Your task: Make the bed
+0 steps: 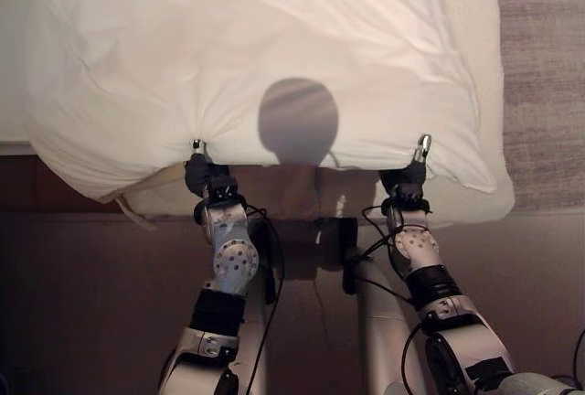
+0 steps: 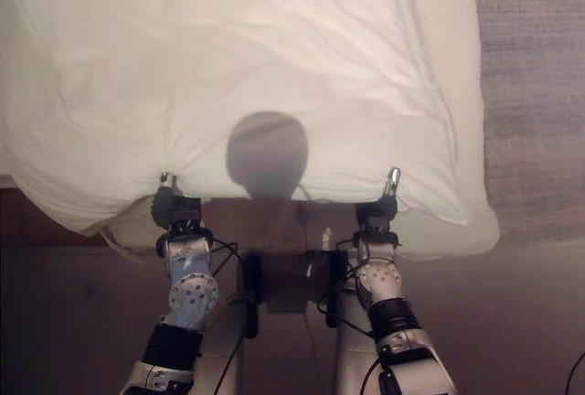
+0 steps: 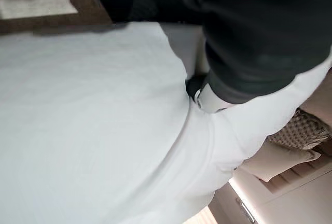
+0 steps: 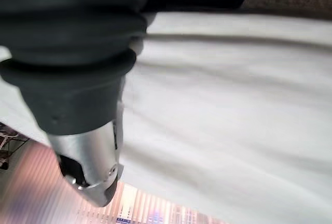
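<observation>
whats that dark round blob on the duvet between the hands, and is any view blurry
Left eye view and right eye view: the blob is a soft round shadow cast on the white duvet, between the left hand and right hand at its near edge. Left wrist view: the duvet is smooth, and the dark cover up close is soft. Right wrist view: the cover and silver thumb look blurred.

no readable text, label, number or sign anywhere. white duvet plain, no print. bed edge plain too. dark covers on left hand and right hand carry no legible marking.
</observation>
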Tool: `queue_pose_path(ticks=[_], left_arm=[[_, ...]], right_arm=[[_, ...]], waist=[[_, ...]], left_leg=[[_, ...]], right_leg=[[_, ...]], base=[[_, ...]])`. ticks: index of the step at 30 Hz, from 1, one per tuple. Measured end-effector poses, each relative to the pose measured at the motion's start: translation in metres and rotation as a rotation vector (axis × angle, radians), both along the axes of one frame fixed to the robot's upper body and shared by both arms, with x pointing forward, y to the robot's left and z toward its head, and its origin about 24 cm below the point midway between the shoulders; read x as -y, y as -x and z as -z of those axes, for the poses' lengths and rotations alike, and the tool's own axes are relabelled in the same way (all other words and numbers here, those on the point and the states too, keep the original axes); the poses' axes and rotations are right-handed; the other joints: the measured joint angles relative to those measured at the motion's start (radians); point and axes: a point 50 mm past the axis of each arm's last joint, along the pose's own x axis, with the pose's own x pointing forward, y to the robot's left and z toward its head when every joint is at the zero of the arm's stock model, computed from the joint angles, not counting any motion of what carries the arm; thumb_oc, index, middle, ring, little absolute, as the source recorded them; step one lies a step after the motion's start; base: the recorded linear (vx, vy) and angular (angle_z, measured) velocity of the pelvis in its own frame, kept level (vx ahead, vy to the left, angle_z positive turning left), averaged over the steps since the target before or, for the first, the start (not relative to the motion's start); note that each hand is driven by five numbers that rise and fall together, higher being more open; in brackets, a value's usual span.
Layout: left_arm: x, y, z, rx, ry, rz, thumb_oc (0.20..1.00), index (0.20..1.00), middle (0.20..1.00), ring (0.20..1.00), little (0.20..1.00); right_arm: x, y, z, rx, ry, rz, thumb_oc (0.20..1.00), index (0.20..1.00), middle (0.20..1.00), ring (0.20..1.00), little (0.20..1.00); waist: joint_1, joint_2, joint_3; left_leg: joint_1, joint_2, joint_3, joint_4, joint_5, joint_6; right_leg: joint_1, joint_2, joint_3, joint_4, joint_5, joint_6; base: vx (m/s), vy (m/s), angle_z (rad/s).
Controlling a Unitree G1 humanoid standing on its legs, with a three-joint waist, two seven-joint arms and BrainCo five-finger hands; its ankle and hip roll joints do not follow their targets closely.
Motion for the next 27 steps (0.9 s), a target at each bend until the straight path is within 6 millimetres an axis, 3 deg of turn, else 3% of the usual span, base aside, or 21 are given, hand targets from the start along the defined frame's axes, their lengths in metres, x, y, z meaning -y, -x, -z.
queue_pose_path(ticks=[1, 16, 17, 18, 20, 24, 27], left_arm=[[-0.001, 0.000, -0.001, 0.002, -0.002, -0.007, 0.200, 0.200, 0.200, 0.200, 0.200], [-0.004, 0.001, 0.001, -0.035, 0.023, -0.030, 0.200, 0.200, 0.200, 0.200, 0.200], [-0.004, 0.001, 0.001, -0.034, 0.024, -0.031, 0.551, 0.551, 0.551, 0.551, 0.551], [-0.004, 0.001, 0.001, -0.034, 0.026, -0.033, 1.000, 1.000, 1.000, 1.000, 1.000], [-0.006, 0.002, 0.002, -0.032, 0.038, -0.045, 1.000, 1.000, 1.000, 1.000, 1.000], [-0.016, 0.006, 0.014, -0.024, 0.090, -0.061, 1.000, 1.000, 1.000, 1.000, 1.000], [-0.018, 0.005, 0.021, -0.026, 0.099, -0.052, 1.000, 1.000, 1.000, 1.000, 1.000]], right_arm=[[0.001, 0.000, 0.000, -0.001, -0.002, 0.003, 0.200, 0.200, 0.200, 0.200, 0.200], [0.001, 0.001, -0.011, 0.045, 0.015, 0.011, 0.200, 0.200, 0.200, 0.200, 0.200], [0.001, 0.001, -0.013, 0.054, 0.015, 0.011, 0.200, 0.200, 0.200, 0.200, 0.200], [0.000, 0.002, -0.015, 0.064, 0.017, 0.011, 0.200, 0.200, 0.200, 0.200, 0.200], [0.001, 0.003, -0.017, 0.078, 0.017, 0.018, 0.200, 0.200, 0.200, 0.200, 0.200], [-0.001, 0.014, -0.046, 0.222, 0.010, 0.017, 0.200, 0.200, 0.200, 0.200, 0.200], [-0.001, 0.020, -0.056, 0.276, 0.002, 0.033, 0.200, 0.200, 0.200, 0.200, 0.200]], waist=[[0.001, 0.000, 0.000], [0.002, 0.000, 0.000], [0.003, 0.000, 0.000], [0.003, 0.000, 0.000], [0.003, 0.000, 0.000], [0.004, 0.006, 0.003], [0.005, 0.006, 0.003]], left_leg=[[0.000, 0.000, 0.000, 0.000, 0.000, 0.000], [0.000, 0.000, 0.004, -0.002, 0.000, 0.000], [0.000, 0.000, 0.006, -0.002, 0.000, 0.000], [0.000, 0.000, 0.007, -0.002, 0.000, 0.000], [0.000, 0.000, 0.007, -0.002, 0.000, 0.000], [0.001, 0.000, 0.009, -0.002, 0.000, 0.000], [0.005, -0.001, 0.013, 0.000, 0.000, 0.000]], right_leg=[[0.000, 0.000, 0.000, 0.000, 0.000, 0.000], [-0.005, 0.000, 0.004, 0.001, 0.000, 0.000], [-0.006, 0.000, 0.005, 0.001, 0.000, 0.000], [-0.007, 0.000, 0.006, 0.002, 0.000, 0.000], [-0.007, 0.001, 0.006, 0.002, 0.000, 0.000], [-0.009, 0.001, 0.009, 0.007, 0.000, 0.000], [-0.010, 0.001, 0.014, 0.011, 0.000, 0.000]], base=[[0.00, 0.000, 0.00], [0.00, 0.000, 0.00], [0.00, 0.000, 0.00], [0.00, 0.000, 0.00], [0.00, 0.000, 0.00], [0.00, 0.000, 0.00], [0.00, 0.008, -0.02]])
